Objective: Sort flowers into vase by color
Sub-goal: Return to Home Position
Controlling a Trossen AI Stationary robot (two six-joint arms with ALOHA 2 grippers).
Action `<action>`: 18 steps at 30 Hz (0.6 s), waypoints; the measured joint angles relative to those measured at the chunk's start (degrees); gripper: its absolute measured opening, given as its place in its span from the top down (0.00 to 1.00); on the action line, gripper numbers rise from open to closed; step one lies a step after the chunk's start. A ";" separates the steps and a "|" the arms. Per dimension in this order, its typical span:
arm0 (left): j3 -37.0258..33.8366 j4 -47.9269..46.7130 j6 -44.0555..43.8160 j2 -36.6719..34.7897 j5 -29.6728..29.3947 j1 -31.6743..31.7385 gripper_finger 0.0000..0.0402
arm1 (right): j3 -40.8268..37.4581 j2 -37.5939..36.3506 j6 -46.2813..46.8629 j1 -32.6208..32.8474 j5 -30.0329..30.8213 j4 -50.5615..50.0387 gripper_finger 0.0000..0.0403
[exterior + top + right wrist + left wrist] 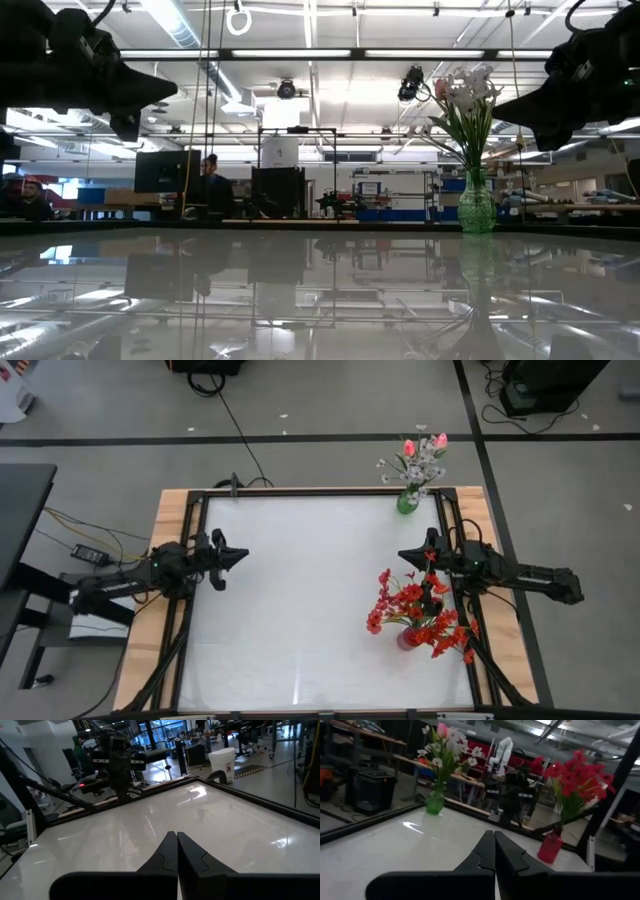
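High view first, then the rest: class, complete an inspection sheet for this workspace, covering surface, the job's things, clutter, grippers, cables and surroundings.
Surface: white table top, glossy, inside a wooden-edged frame.
Job's things: green vase at the far right corner holds white and pink flowers; red vase by the right arm holds red flowers.
Clutter: nothing seen on the table.
Grippers: left gripper shut, empty, at the left edge; right gripper shut, empty, beside the red flowers.
Cables: loose cables on the floor left of the table; black cable behind it.
Surroundings: workshop with benches; a person far off.
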 joint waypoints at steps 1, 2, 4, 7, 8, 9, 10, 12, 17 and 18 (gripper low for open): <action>-0.04 -0.18 0.42 0.04 -2.35 -2.19 1.00 | 0.00 0.01 0.04 -0.74 -0.69 -0.23 1.00; -0.04 -0.89 1.07 0.02 -4.51 -4.36 1.00 | 0.00 0.02 0.16 -1.49 -1.40 -0.38 1.00; -0.04 -2.48 2.19 0.02 -8.07 -8.36 1.00 | 0.00 0.01 0.17 -2.89 -3.05 -0.52 1.00; -0.04 -3.72 5.70 0.04 -14.15 -12.22 1.00 | 0.00 0.02 0.19 -4.75 -5.68 -0.30 1.00; -0.04 -3.78 6.87 0.02 -14.93 -12.78 1.00 | 0.00 0.02 0.35 -5.21 -6.47 -0.12 1.00; -0.04 -3.91 7.41 -0.02 -15.07 -12.96 1.00 | 0.00 0.02 0.42 -5.64 -7.31 0.05 1.00; -0.04 -3.93 7.47 -0.02 -15.07 -12.91 1.00 | 0.00 0.02 0.41 -5.89 -8.14 0.17 1.00; -0.06 -4.03 7.69 0.02 -15.05 -12.88 1.00 | 0.00 0.02 0.11 -6.14 -9.01 0.32 1.00; -0.06 -4.02 9.07 0.02 -15.05 -12.83 1.00 | 0.00 0.02 0.42 -6.11 -9.79 0.33 0.99; -0.06 -4.02 9.07 0.02 -15.10 -12.83 1.00 | 0.00 0.02 0.57 -6.11 -10.40 0.41 0.99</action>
